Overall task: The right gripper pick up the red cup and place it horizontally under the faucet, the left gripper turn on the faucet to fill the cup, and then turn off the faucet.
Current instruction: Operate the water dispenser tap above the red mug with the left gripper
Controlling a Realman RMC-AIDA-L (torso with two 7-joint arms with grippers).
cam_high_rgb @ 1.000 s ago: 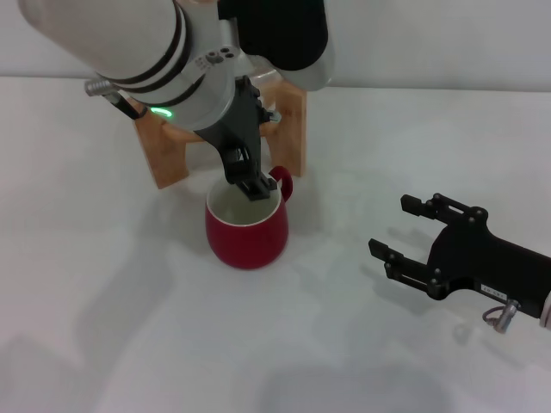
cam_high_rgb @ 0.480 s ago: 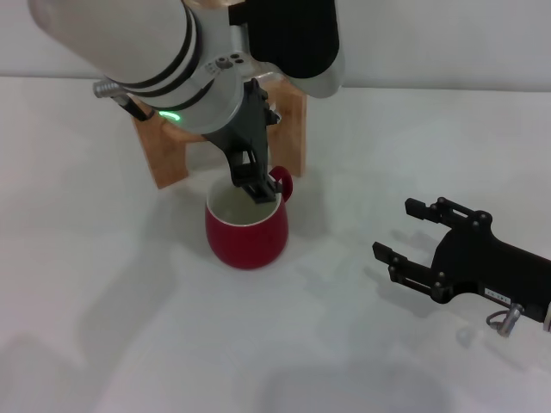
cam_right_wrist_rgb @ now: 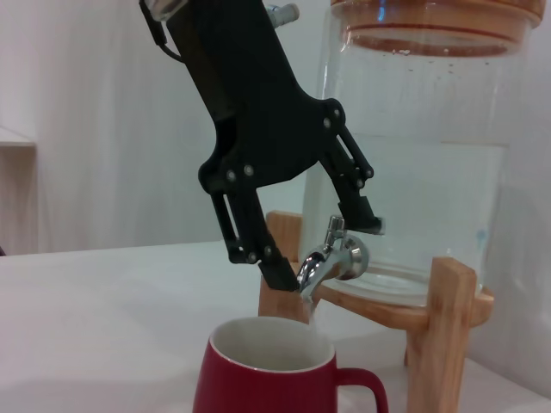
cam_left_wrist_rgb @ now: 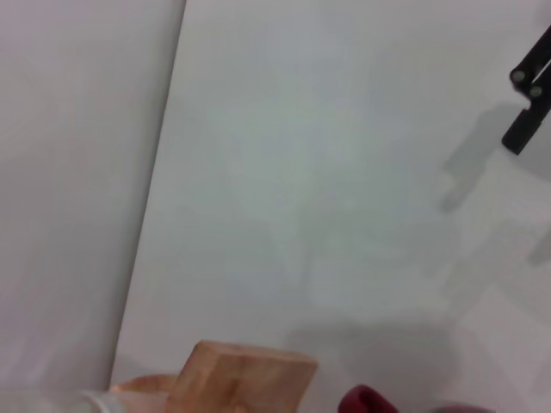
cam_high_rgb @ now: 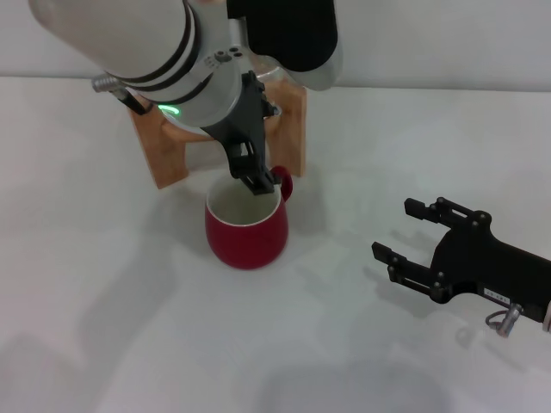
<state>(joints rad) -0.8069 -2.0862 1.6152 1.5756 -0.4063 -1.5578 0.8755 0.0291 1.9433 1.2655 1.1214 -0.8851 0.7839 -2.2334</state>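
- Black and labelled, the two-fingered right gripper (cam_high_rgb: 398,231) rests nearest, low over the white tabletop (cam_high_rgb: 103,327) and well to the right of the cup, its fingers spread wide and empty; it looks parked out of the way, its placing job apparently done.
- Next comes the glossy red cup with the white inside (cam_high_rgb: 246,227), standing upright with its mouth directly below the spout, so water falls straight in.
- Just behind, the black left gripper with the thin cable (cam_right_wrist_rgb: 318,243) straddles the small shiny chrome faucet (cam_right_wrist_rgb: 331,261), fingers spread on either side, presumably to work the lever. A thin stream seems to fall from the spout.
- Farthest back, the clear water jug (cam_right_wrist_rgb: 413,181) sits on its wooden stand (cam_high_rgb: 165,151); the big white left arm hides most of it from above.
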